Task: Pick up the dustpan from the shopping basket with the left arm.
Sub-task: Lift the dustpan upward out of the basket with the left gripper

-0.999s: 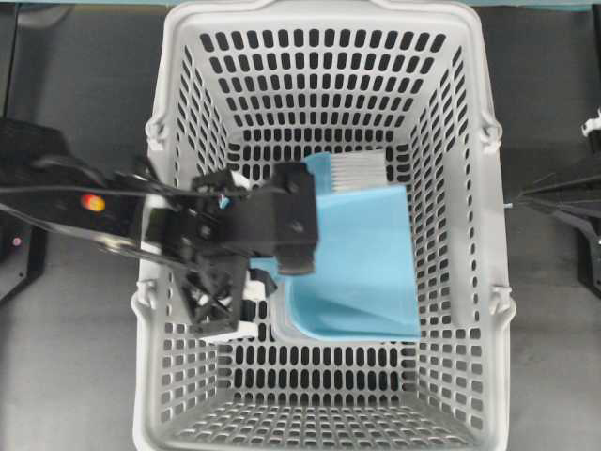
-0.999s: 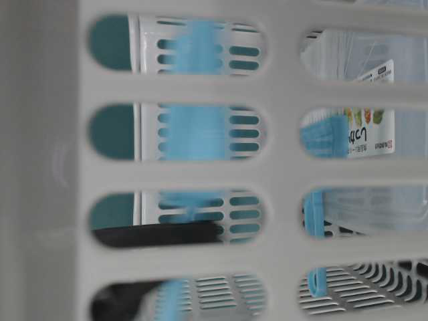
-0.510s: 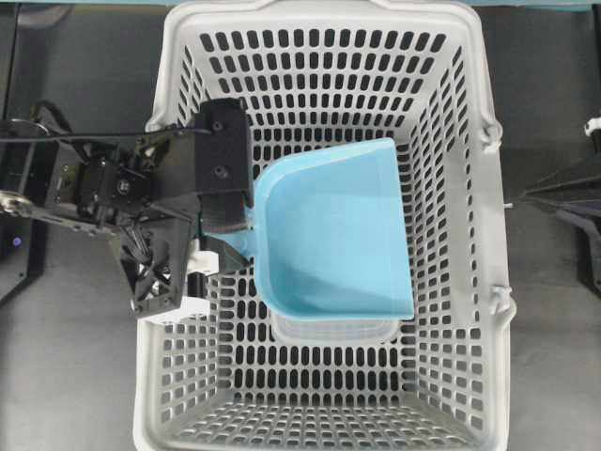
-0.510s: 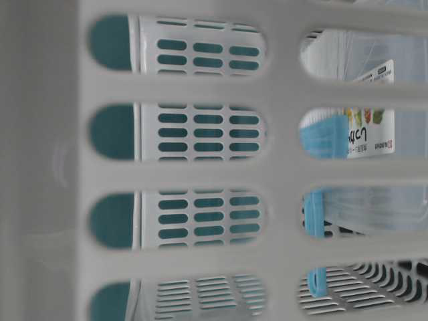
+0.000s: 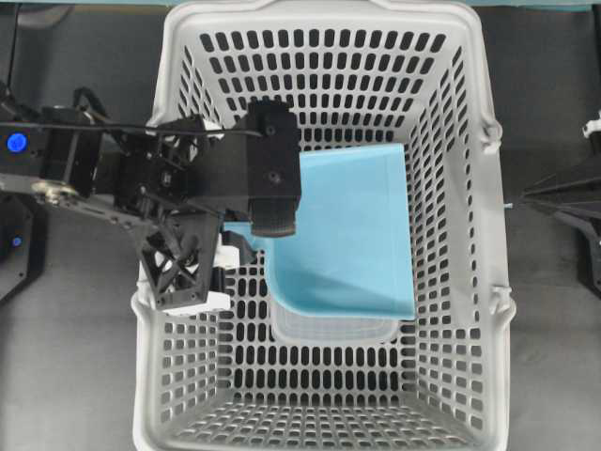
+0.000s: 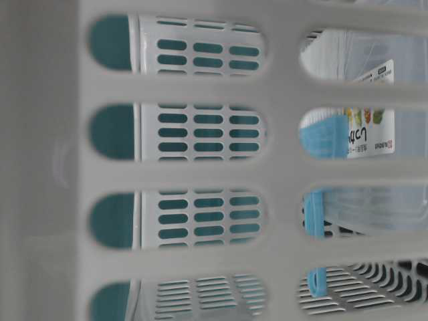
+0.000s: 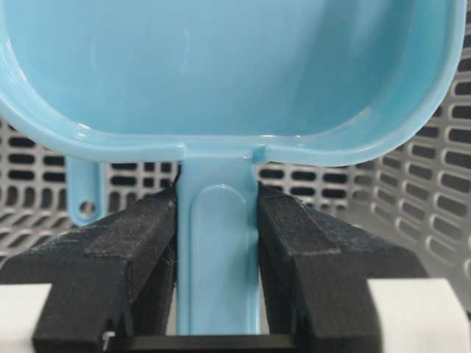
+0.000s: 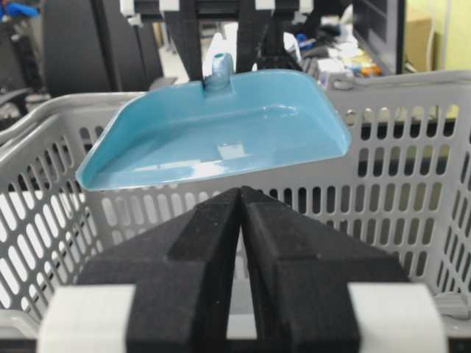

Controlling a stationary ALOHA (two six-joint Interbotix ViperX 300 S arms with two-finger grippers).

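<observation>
The light blue dustpan [image 5: 347, 235] hangs level above the floor of the grey shopping basket [image 5: 319, 14], near its rim height. My left gripper [image 7: 217, 198] is shut on the dustpan's thin handle, with a black finger pressed against each side. In the overhead view the left gripper [image 5: 246, 235] reaches in over the basket's left wall. From the right wrist view the dustpan [image 8: 221, 132] floats above the basket wall [image 8: 412, 147]. My right gripper [image 8: 241, 193] is shut and empty, outside the basket's right side [image 5: 516, 199].
A clear plastic container [image 5: 329, 329] lies on the basket floor under the dustpan's near edge. Through the slotted wall [image 6: 200, 174] at table level, a labelled package [image 6: 371, 114] and a thin blue strip [image 6: 314, 214] show at the right.
The dustpan has risen from the basket floor in the left gripper's hold. Over the last half second the left wrist shifted right. Handle and finger left the table-level view.
</observation>
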